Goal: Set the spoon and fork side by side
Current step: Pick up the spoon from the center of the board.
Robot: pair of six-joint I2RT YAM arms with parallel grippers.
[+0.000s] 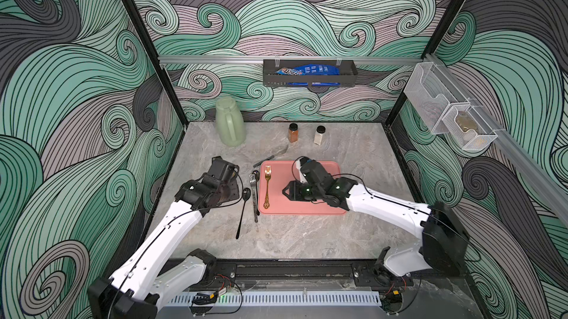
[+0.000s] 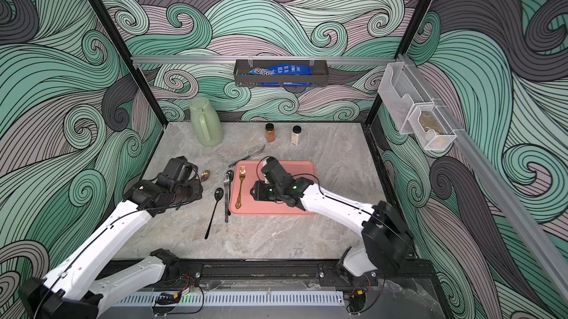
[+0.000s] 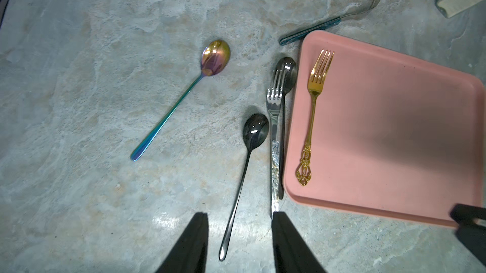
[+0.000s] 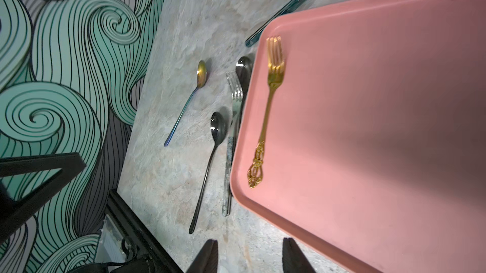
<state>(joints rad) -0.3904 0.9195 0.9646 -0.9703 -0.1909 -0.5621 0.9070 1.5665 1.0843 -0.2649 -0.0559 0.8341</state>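
Black spoon (image 3: 255, 129) and silver fork (image 3: 273, 111) are laid beside the pink tray (image 3: 394, 132); left end effector (image 3: 239, 216) and right end effector (image 4: 249, 242) are parted, empty.

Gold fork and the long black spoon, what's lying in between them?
A silver fork and another dark spoon, lying close together on the table just outside the edge of the pink tray. The left wrist view shows it clearly.

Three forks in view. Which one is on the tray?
The gold fork, lying on the pink tray. The silver fork lies on the table beside the tray; the teal-handled fork lies off its far corner.
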